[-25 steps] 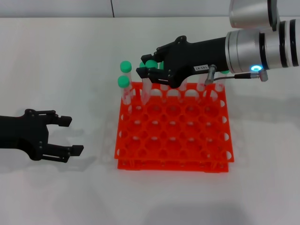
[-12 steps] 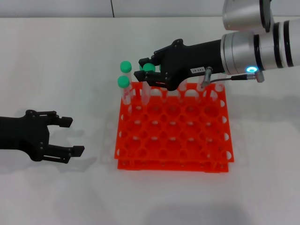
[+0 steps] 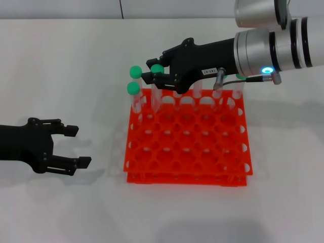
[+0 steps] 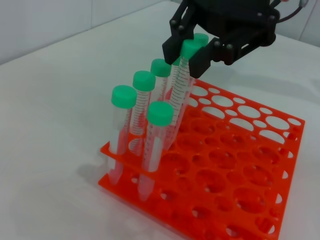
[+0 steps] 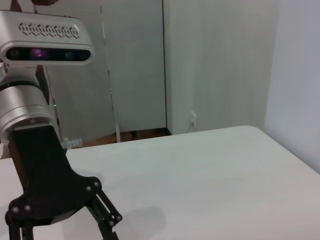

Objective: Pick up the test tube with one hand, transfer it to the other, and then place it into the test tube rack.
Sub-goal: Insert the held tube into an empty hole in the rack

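My right gripper [image 3: 154, 72], black with a white label and a blue wrist light, is over the back left of the orange test tube rack [image 3: 187, 147]. It is shut on the top of a green-capped test tube [image 3: 156, 93]. The left wrist view shows this gripper [image 4: 185, 52] pinching the tube [image 4: 179, 95] just below its cap. The tube is tilted, with its lower end in a back-row hole of the rack [image 4: 225, 200]. My left gripper [image 3: 77, 146] is open and empty, low over the table well left of the rack.
Several other green-capped tubes [image 3: 133, 88] stand in the rack's back left corner [image 4: 123, 96], close around the held tube. Another green cap [image 3: 241, 77] shows behind the right wrist. The rack's front rows hold no tubes. White table lies all around.
My right gripper has shifted left and slightly toward the back of the table with the tube in it. The left arm has not moved.
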You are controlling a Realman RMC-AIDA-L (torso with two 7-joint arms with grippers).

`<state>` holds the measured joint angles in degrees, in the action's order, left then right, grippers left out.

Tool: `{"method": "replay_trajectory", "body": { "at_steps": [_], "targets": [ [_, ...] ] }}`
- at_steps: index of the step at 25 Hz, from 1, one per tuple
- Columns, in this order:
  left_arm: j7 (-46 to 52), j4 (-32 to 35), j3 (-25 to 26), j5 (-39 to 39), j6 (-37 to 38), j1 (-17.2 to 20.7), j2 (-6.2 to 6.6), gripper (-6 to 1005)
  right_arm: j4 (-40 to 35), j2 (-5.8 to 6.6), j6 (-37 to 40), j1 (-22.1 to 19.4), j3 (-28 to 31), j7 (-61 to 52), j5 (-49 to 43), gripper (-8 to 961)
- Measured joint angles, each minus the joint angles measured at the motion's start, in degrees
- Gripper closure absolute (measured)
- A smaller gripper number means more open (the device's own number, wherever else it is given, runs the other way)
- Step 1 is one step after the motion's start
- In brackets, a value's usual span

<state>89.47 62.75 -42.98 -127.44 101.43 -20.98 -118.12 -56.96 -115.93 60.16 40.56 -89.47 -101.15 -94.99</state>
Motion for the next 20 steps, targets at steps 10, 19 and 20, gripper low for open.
{"method": "replay_trajectory", "body": {
  "at_steps": [10, 19, 20],
  "targets": [
    [-0.08, -0.10, 0.00, 0.00, -0.01, 0.09, -0.02, 115, 1.29, 0.09, -0.04, 0.93, 0.13, -0.35, 0.07, 657],
    [-0.45, -0.10, 0.00, 0.00, -0.01, 0.29, -0.14, 115, 2.05, 0.20, 0.03, 0.80, 0.14, -0.89, 0.07, 653],
    [-0.50, -0.18, 0.00, 0.00, -0.01, 0.27, -0.15, 115, 2.14, 0.19, -0.01, 0.76, 0.17, -0.89, 0.07, 653]
  ]
}}
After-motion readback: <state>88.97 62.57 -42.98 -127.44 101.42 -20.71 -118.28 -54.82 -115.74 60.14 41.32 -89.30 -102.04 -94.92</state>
